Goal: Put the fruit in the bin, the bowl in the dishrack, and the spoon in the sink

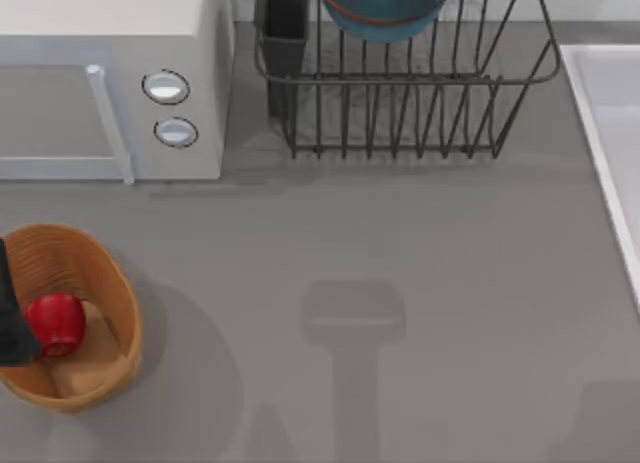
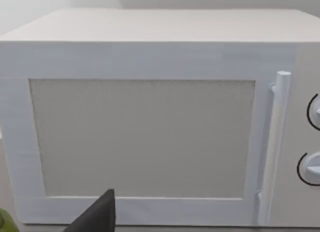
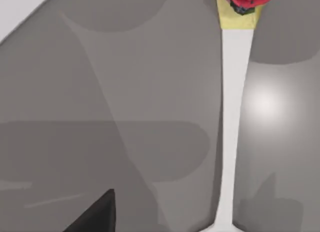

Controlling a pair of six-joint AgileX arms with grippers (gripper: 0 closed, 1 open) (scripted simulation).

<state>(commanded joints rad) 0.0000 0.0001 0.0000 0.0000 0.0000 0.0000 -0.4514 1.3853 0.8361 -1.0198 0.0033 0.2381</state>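
left claw (image 1: 12,328) beside fruit (image 1: 57,323) in bin (image 1: 112,283).

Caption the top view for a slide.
Red fruit sits in the wicker bin, blue bowl rests in the dishrack, microwave beside it.

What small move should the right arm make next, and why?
Probably carry the right gripper, with the spoon close to it above the grey table, toward the sink at the table's right. The fruit already lies in the bin and the bowl sits in the dishrack. The left gripper is at the bin.
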